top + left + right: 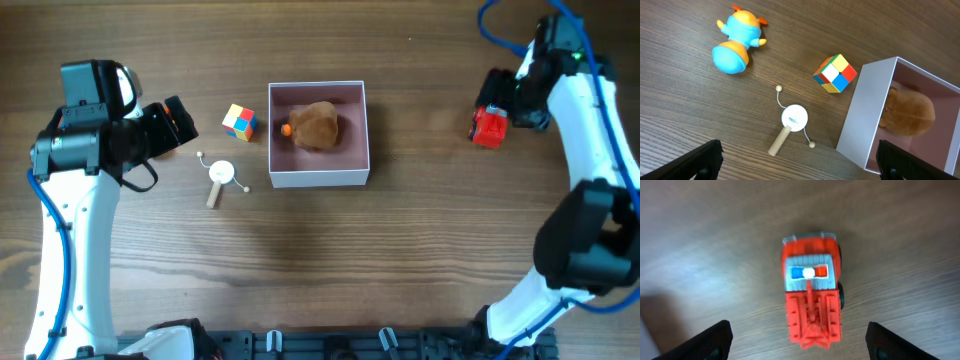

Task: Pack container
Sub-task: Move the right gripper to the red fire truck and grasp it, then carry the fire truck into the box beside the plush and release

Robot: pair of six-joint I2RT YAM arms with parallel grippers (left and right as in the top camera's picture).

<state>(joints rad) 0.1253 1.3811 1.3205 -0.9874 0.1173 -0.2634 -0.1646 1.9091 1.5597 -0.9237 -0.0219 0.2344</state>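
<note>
The container [318, 178] is a square white box with a pale pink inside at mid-table; its wall shows in the left wrist view [862, 120]. A brown plush toy [317, 125] lies in it, also seen from the left wrist [910, 112], beside a small orange bit [287, 129]. My left gripper [170, 125] is open and empty above the table left of the container [797, 162]. My right gripper [503, 98] is open and hovers over a red fire truck [488, 127], which lies between its fingers in the right wrist view [812, 295].
A coloured puzzle cube [239, 121] sits just left of the container [835, 73]. A small wooden rattle drum with bead strings [220, 176] lies below it [794, 119]. A blue and orange toy [735, 40] lies further left, mostly hidden under my left gripper from overhead.
</note>
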